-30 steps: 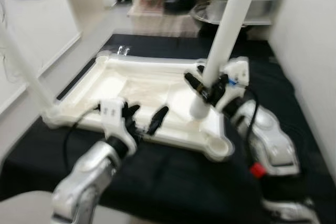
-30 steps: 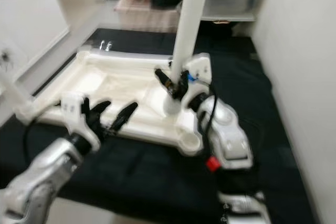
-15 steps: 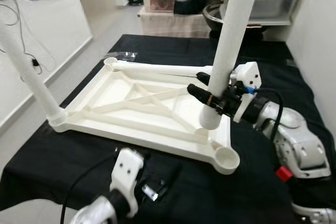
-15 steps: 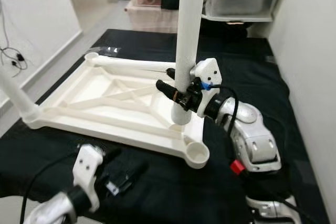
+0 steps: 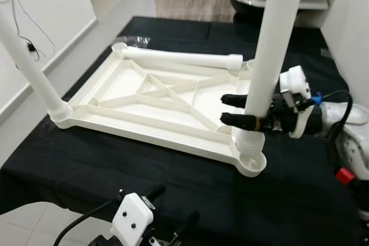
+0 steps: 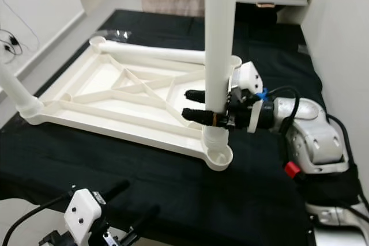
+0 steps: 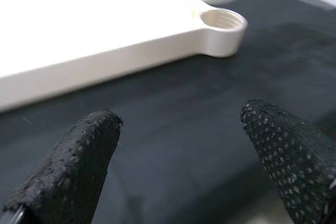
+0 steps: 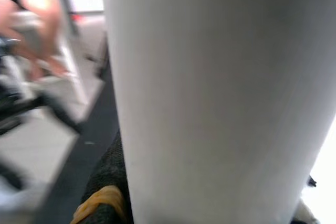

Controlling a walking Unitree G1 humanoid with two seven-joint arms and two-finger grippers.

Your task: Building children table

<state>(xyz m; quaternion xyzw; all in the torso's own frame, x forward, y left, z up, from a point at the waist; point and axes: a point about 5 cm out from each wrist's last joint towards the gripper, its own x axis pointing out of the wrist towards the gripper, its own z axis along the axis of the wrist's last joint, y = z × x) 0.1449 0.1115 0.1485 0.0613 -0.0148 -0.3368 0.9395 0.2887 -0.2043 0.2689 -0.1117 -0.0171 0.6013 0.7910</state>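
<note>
We've got the right gripper (image 5: 239,110) clamped around the upright white table leg (image 5: 271,56), poised above the corner socket (image 5: 252,162) of the upturned tabletop (image 5: 144,99); left gripper (image 5: 173,214) hangs open below.

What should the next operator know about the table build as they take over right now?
Right gripper: jaws shut on the upright leg, threaded end just above the near-right corner socket, not seated.
Left gripper: jaws open, low over the black cloth, holding nothing.
Tabletop lies upside down.
Done: one leg stands in the near-left corner.
Left: seat this leg, then fit the spare leg lying along the far edge; the fourth isn't visible.
</note>
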